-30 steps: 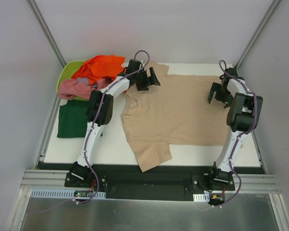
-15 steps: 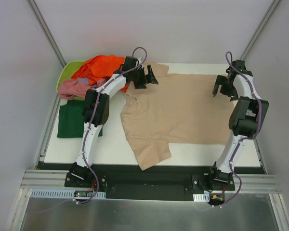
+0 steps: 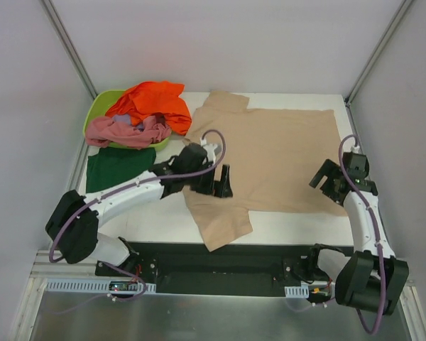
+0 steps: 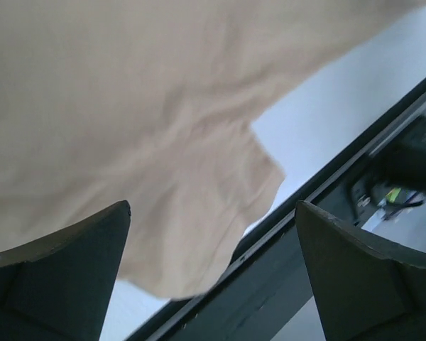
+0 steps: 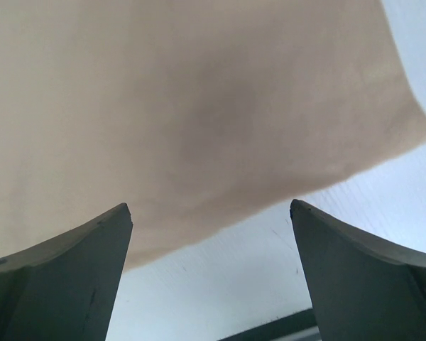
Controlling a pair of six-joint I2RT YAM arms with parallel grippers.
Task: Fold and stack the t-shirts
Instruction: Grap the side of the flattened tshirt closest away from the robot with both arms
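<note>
A beige t-shirt [image 3: 277, 153] lies spread flat over the white table [image 3: 163, 217], its near sleeve [image 4: 192, 185] reaching the front edge. My left gripper [image 3: 216, 186] hovers open over that sleeve's shoulder, nothing between its fingers [image 4: 64, 277]. My right gripper [image 3: 328, 183] stands open above the shirt's near right hem [image 5: 220, 142], also empty. An orange t-shirt [image 3: 153, 103] and a pink one [image 3: 124, 131] are heaped at the back left. A dark green t-shirt [image 3: 117, 167] lies folded in front of them.
A lime-green tub [image 3: 98, 110] sits under the orange and pink heap at the back left corner. A dark rail [image 4: 326, 213] runs along the table's front edge [image 3: 270, 238]. Grey walls close in the back and both sides.
Both arms have pulled back from the shirt's far edge toward the near side. The left gripper went from the far shoulder to the near shoulder, the right from the far corner to the near hem.
</note>
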